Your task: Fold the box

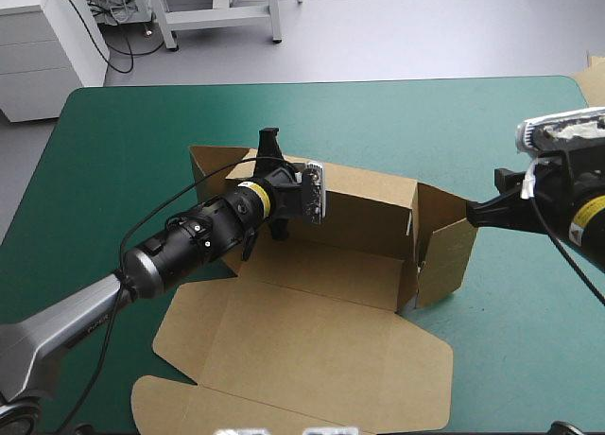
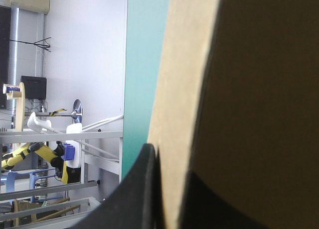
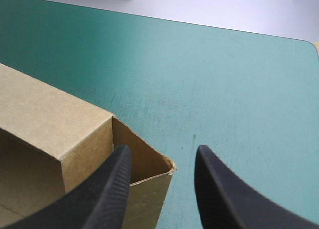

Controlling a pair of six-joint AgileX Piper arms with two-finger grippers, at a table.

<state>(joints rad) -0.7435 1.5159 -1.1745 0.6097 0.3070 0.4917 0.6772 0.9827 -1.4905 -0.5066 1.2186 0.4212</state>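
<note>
Two pincers, one wall each. The brown corrugated-board box (image 1: 321, 265), a cut sheet half formed, sits mid-table on the teal-green cover (image 1: 123, 151). Its long back wall (image 1: 364, 194) is up, its right end wall (image 1: 444, 251) is up with a corner flap loose, and its lid panel (image 1: 312, 359) lies flat toward the near edge.

My left pincer (image 2: 169, 169) is at the left end of the back wall, fingers nearly together with the board edge between them. I think it is gripping, though that view is mostly shadowed board. My right pincer (image 3: 163, 159) stands part open and holds nothing. One finger (image 3: 107, 189) is well above the end wall's outer corner, the other over bare cover.

Step in hand, as I judge it: squaring and tucking the end walls.

Doing it well:
- Left grip firm, so the back wall serves as an upright anchor.
- Right pincer comes in square to the end wall and presses near the crease, not on the loose flap.
- Go slow. A light sheet likely slides if pushed from one side only.
- The corner flap should go inside the wall, not get crushed outside it.
</note>
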